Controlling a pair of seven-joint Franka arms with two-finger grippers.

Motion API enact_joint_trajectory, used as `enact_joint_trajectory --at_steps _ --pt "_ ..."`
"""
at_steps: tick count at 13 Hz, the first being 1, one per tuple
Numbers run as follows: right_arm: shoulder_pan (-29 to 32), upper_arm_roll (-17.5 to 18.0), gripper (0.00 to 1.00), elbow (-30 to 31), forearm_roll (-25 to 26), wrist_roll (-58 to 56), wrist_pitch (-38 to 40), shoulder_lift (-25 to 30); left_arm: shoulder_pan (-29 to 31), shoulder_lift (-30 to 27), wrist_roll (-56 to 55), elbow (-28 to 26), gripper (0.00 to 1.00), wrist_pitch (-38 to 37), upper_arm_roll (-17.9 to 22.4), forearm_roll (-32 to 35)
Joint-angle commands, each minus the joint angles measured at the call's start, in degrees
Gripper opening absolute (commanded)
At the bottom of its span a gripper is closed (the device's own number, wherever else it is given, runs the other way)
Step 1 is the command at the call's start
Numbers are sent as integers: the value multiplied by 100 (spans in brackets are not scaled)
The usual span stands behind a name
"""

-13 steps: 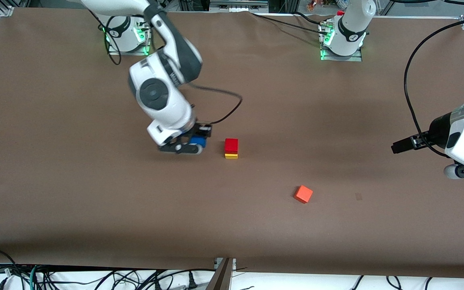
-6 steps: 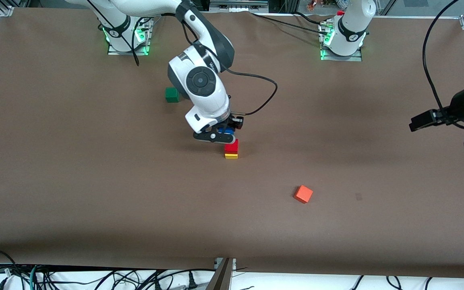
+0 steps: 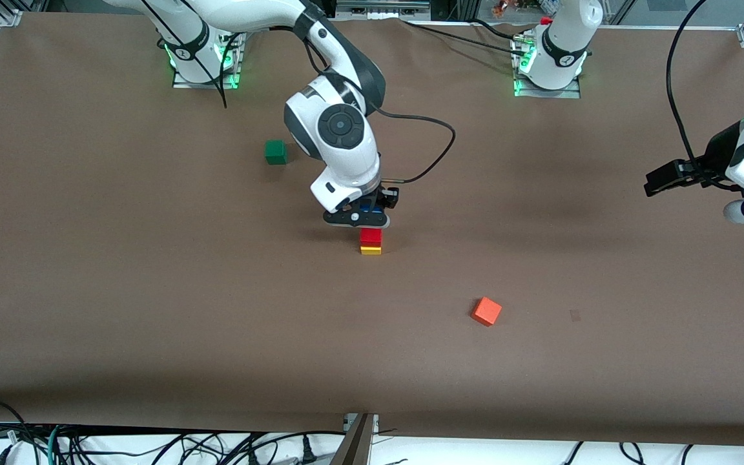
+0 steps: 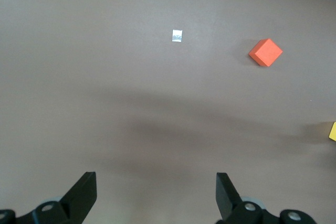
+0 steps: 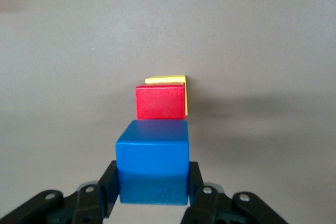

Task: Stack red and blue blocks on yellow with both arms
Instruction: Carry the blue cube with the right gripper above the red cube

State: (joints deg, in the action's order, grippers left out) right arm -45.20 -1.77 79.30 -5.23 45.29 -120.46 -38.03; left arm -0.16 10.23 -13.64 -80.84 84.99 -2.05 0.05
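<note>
Your right gripper, clamped on the blue block, has moved over the red block on the yellow block; lower next. Left gripper waits, jaws open, over the table's left-arm end.

Blue block, red block, yellow cube seen; orange-red cube, green cube; tbl plain brown, no pattern.

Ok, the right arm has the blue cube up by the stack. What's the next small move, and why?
Probably a short shift to centre it, then lower. The right gripper is shut on the blue cube, which in the right wrist view is not yet squarely over the red cube sitting on the yellow cube. The left gripper waits open over bare table.
</note>
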Motion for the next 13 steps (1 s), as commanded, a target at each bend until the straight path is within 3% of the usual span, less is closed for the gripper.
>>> enact_joint_trajectory --at_steps 1,13 --pt "-121 -69 43 -196 223 -37 -170 -160 43 5 125 -46 100 79 55 -101" --pt "-112 -78 43 -187 355 -187 -285 -248 104 49 116 -29 100 105 55 -189"
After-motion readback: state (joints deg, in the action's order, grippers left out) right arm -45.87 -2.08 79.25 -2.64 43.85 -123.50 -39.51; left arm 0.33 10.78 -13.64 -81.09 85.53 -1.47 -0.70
